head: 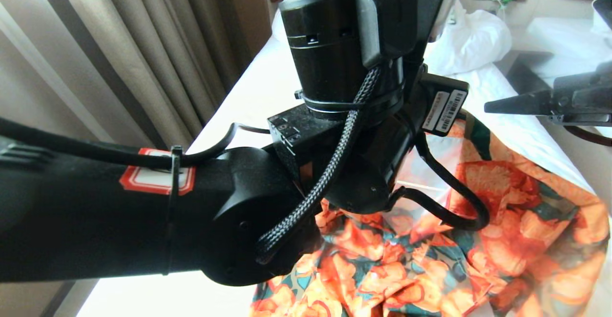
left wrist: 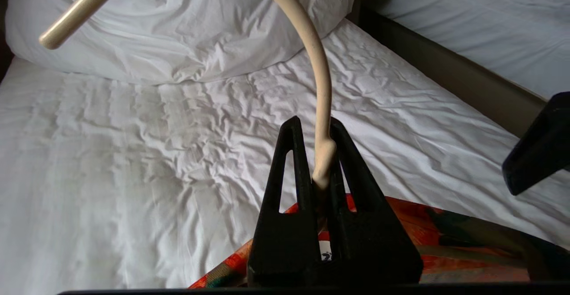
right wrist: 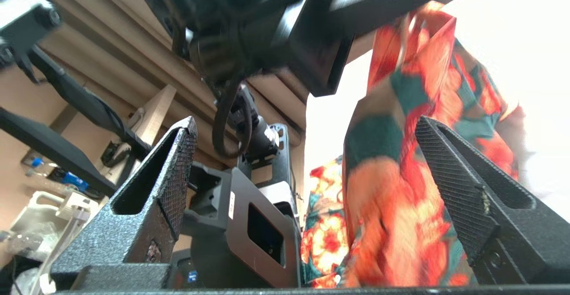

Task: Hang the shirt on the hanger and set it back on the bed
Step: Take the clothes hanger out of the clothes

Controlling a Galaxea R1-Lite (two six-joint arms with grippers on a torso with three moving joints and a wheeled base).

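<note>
Nearest to me, my left gripper (left wrist: pixel 317 128) has its jaws pinched tight on the neck of the hanger (left wrist: pixel 321 99), just below where the hook starts to curve. The shirt (head: pixel 478 240) hangs under that grip, above the bed (left wrist: pixel 133 152), draped in loose folds. I can't see the hanger's shoulders inside the cloth, so I can't confirm both sleeves sit properly; my judgement is that the hanging step is mostly done and the tidying and laying down are left.

The hanger's stem runs up and away from the jaws, its hook arching toward the pillow (left wrist: pixel 178 32) end of the bed. The shirt's long axis falls downward from the grip, collar uppermost.

Further out, my right gripper (right wrist: pixel 307 161) stands with jaws wide apart and holds nothing; it is just beside a hanging panel of the shirt, which shows between its fingers in the wrist view. I can't tell whether a pad touches the cloth.
</note>
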